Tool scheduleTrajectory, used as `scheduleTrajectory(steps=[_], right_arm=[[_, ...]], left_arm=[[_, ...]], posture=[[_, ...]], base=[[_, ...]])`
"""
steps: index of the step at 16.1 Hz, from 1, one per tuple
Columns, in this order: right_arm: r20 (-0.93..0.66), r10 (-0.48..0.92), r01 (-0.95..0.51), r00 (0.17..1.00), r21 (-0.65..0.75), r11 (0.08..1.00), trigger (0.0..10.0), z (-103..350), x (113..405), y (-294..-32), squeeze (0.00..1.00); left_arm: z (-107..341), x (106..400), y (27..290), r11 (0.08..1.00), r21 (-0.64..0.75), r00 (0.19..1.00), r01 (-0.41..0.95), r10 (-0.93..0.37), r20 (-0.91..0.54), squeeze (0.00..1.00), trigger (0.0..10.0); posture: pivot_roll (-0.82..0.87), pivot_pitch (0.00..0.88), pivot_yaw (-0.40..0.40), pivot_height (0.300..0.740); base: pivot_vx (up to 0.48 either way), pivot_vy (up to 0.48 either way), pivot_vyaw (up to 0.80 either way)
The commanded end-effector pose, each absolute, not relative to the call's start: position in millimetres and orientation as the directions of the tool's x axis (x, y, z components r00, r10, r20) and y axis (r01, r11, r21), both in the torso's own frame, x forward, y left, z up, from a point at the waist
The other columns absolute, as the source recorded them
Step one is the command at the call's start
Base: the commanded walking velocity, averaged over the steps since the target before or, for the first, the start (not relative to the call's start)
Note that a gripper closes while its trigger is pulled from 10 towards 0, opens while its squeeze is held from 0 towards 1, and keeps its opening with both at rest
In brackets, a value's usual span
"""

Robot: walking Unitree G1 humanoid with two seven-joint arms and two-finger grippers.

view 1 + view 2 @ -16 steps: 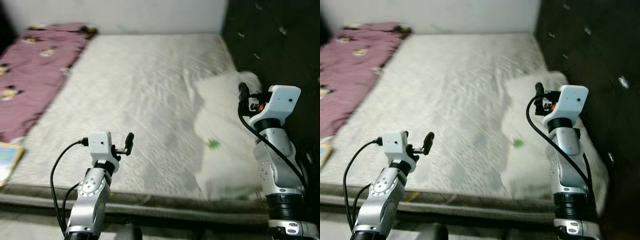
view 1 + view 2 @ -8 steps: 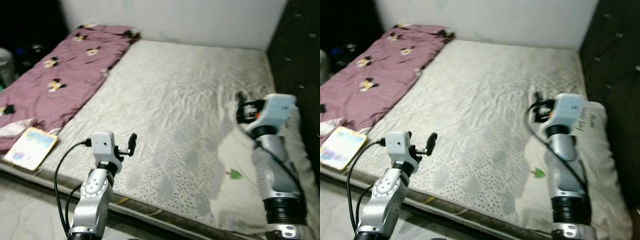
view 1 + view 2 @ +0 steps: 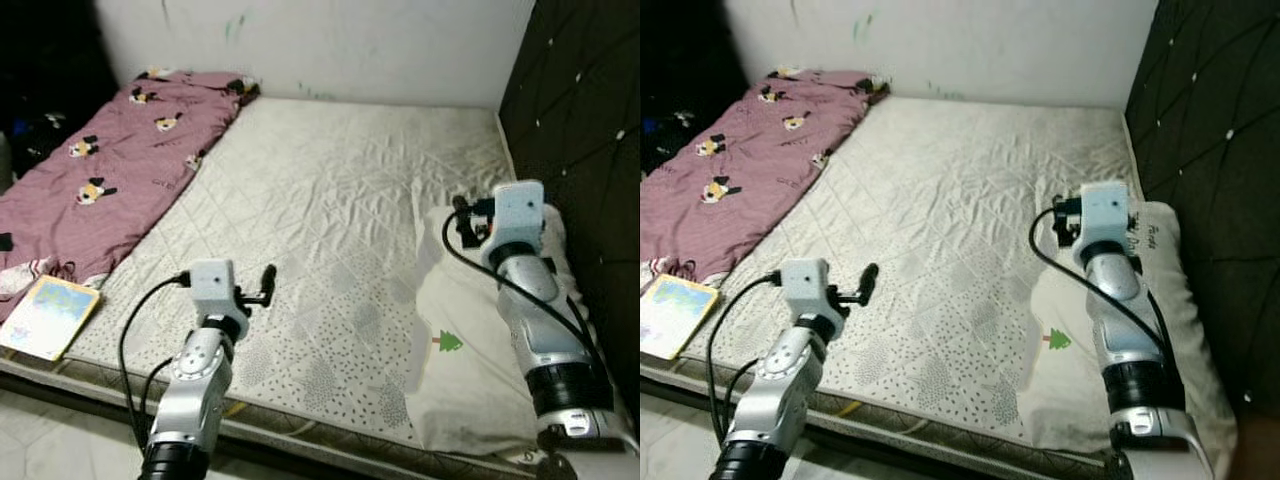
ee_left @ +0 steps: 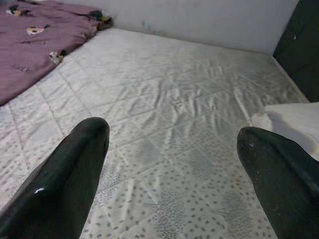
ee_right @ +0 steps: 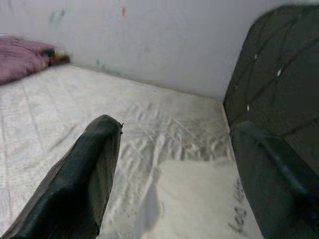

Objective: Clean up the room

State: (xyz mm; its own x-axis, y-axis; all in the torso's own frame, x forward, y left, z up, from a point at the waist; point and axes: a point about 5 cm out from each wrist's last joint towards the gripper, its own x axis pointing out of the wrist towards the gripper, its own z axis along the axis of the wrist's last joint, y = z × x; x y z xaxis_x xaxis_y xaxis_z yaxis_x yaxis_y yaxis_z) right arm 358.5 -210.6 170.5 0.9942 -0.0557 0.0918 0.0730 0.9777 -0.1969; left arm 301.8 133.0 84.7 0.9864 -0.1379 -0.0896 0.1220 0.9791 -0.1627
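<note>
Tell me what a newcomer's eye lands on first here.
The big quilted white mattress, with a purple cartoon-print blanket along its left side. A white pillow with a small green tree lies by the dark padded headboard. A picture book sits at the near left corner.

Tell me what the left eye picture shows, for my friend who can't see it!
A robot holds its left gripper and right gripper, both open, above a white mattress. A purple blanket and book lie left, a white pillow right.
</note>
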Motion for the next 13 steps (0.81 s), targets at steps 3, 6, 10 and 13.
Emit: scheduleTrajectory(steps=[3,6,10,13], right_arm=[[0.162,-0.202,0.208,0.966,-0.019,0.978,10.0,182.8,356.8,-210.8,0.0],[0.16,-0.268,0.266,0.95,0.034,0.963,10.0,171.2,341.9,-210.0,0.0],[0.052,-0.187,0.189,0.981,-0.035,0.981,10.0,130.8,297.9,-187.6,0.0],[0.033,-0.183,0.184,0.983,-0.029,0.982,10.0,132.5,288.8,-189.0,0.0]], left_arm=[[92.1,299.5,134.0,0.981,-0.17,0.994,0.089,-0.099,-0.052,0.0,10.0],[90.5,293.8,135.7,0.977,-0.209,0.995,0.046,-0.064,-0.078,0.0,10.0],[88.0,289.4,142.4,0.976,-0.208,0.994,0.059,-0.076,-0.078,0.0,10.0],[91.2,289.0,139.0,0.958,-0.28,0.99,0.066,-0.098,-0.103,0.0,10.0]], posture=[[-0.03,0.0,0.059,0.74],[-0.02,0.0,0.049,0.74],[-0.06,0.0,0.057,0.74],[-0.07,0.048,0.047,0.74]], base=[[0.0,0.0,0.0],[0.0,0.0,0.0],[0.0,0.0,-0.2],[0.0,0.0,-0.8]])
